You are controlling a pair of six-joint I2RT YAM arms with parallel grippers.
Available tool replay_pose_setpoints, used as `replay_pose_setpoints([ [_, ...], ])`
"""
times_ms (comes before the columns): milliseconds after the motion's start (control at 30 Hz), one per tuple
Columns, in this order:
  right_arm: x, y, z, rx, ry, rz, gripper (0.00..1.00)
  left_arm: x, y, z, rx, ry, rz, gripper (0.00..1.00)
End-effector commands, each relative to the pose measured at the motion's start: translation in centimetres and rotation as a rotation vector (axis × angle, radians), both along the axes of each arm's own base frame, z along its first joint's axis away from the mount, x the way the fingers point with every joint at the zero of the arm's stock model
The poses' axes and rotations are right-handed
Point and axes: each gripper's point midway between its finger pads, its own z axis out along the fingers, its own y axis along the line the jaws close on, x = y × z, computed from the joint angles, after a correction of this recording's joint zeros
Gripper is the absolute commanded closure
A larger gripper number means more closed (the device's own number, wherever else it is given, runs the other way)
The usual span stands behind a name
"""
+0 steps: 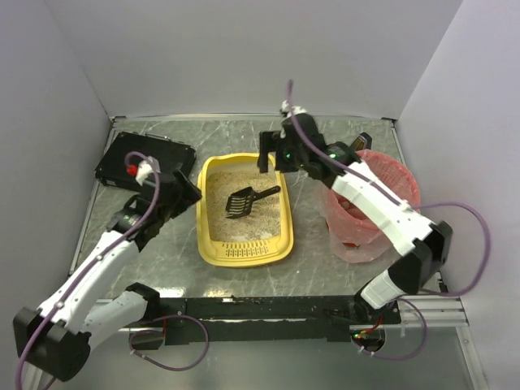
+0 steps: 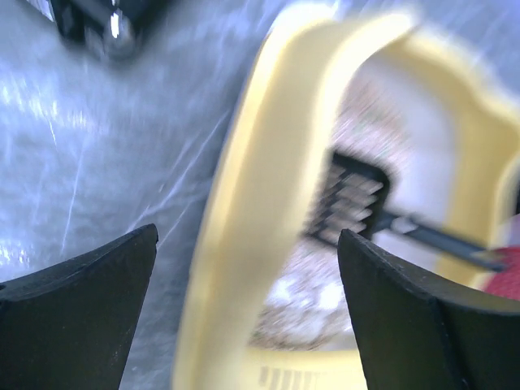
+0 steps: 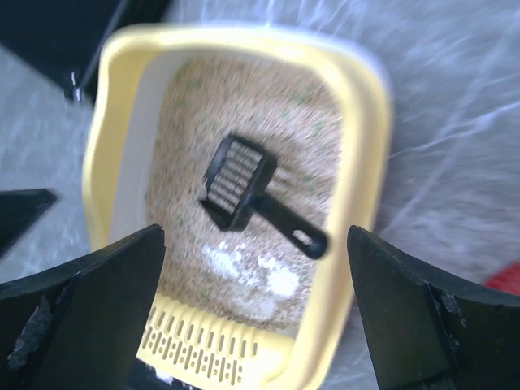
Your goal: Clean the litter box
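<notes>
White walls [image 1: 244,49] shut in the grey marbled bench [image 1: 325,244] on three sides. At its middle the yellow litter box [image 1: 203,219] runs lengthwise near to far, slotted rim toward the arms, with a black scoop [image 1: 244,201] lying on the litter. Left end effector [image 2: 248,234] spread wide at its left rim; right end effector [image 3: 256,231] gaping, empty, above its far end, beside the red bin [image 1: 394,187]
</notes>
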Motion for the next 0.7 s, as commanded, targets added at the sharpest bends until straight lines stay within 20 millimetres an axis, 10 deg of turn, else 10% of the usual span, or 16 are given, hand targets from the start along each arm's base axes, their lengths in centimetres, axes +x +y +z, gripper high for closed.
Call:
replay_pose_setpoints([
  [0, 0.3, -7.0, 7.4, 0.029, -0.134, -0.225, 0.00, 0.3, 2.2, 6.8, 0.009, -0.151, 0.096, 0.03],
  [167, -0.4, -15.3, 9.9, 0.044, -0.208, -0.407, 0.00, -0.1, 4.4, 12.2, 0.038, -0.207, 0.188, 0.03],
  [333, -3.4, -24.6, 12.7, -0.116, -0.279, -0.714, 0.00, 0.0, 5.7, 13.5, 0.104, -0.148, 0.254, 0.03],
  [667, -7.4, -29.0, 11.7, -0.092, -0.339, -0.835, 0.00, 1.1, 5.7, 12.8, 0.109, -0.099, 0.255, 0.03],
])
